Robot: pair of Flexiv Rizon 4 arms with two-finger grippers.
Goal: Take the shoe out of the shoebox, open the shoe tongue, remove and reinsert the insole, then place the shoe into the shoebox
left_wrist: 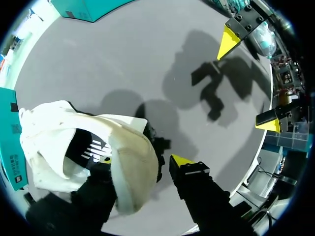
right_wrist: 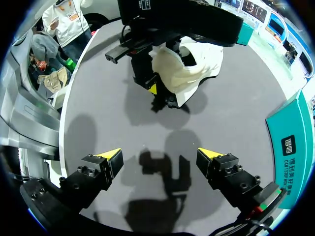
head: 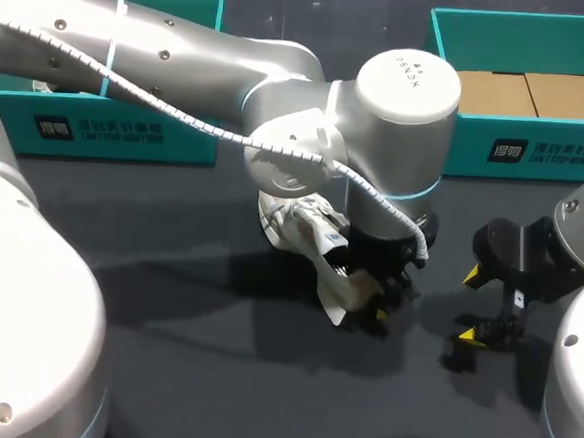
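Shoe [head: 297,224], white, lies on the table [head: 210,394] against the left gripper [left_wrist: 143,160], whose grip cannot be told. Right gripper [right_wrist: 160,157] hovers nearby, spread wide. Left shoebox [head: 182,136] and right shoebox [head: 562,153], both teal, bear printed side labels.

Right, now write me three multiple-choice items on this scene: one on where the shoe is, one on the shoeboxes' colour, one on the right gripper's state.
1. Where is the shoe?
A) on the table, at the left gripper
B) inside a box
C) held up in the air

2. What colour are the two shoeboxes?
A) red
B) teal
C) white

3. How is the right gripper?
A) shut on the shoe
B) shut on a box wall
C) open, holding nothing

Answers:
1 A: the white shoe lies on the dark table under the left gripper, outside both boxes.
2 B: both boxes show teal walls in the head view.
3 C: its yellow-tipped fingers stand apart over bare table.
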